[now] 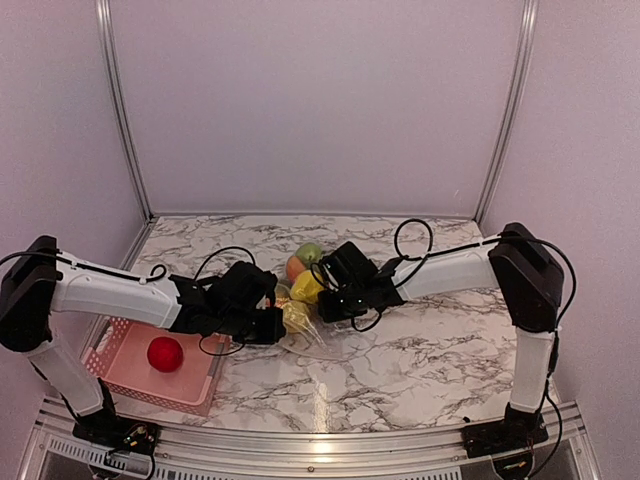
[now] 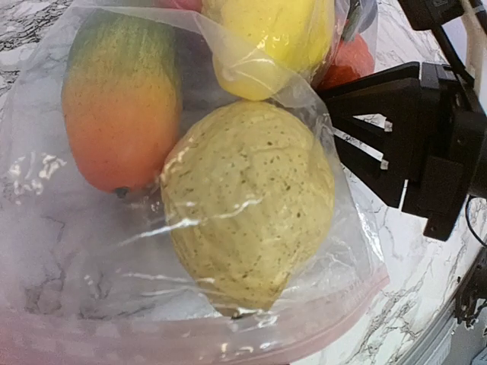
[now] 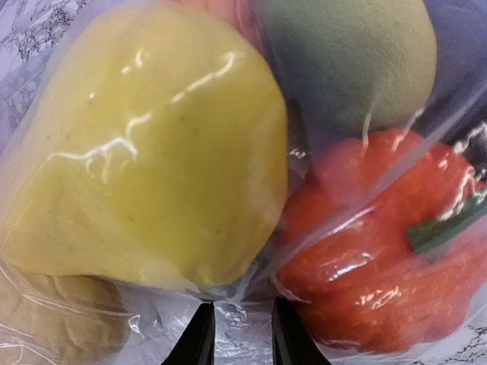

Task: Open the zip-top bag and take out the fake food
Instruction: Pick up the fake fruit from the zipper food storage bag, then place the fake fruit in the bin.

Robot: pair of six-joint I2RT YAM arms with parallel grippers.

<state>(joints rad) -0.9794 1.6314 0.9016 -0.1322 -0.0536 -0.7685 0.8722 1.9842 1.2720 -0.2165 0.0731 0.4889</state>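
Marble desk, pale walls behind. Nearest, at left: pink basket with one red apple in it.

Just beyond it, the left end effector sits at the near-left edge of the bag. It is closed right down. Its fingers are out of our wrist view, so we cannot tell whether film is caught between them.

The bag lies mid-desk between the two arms, with food inside: mango, pale bumpy fruit, yellow pear, red pepper, a green piece. A pink zip strip runs along the edge nearest the left wrist camera.

The right end effector is on the far-right side, fingers narrow with crumpled film between them. We read this as not yet a pinch on the bag.

Handling, our judgement:
- The film is thin, limp and slick, so it will crease and slide rather than push.
- The contents look rigid, glossy, light and rounded, so they are likely to roll once loose.
- Take hold at the zip strip, one lip per end effector, clear of the fruit. Gripping a fruit through the film risks it squirting away.
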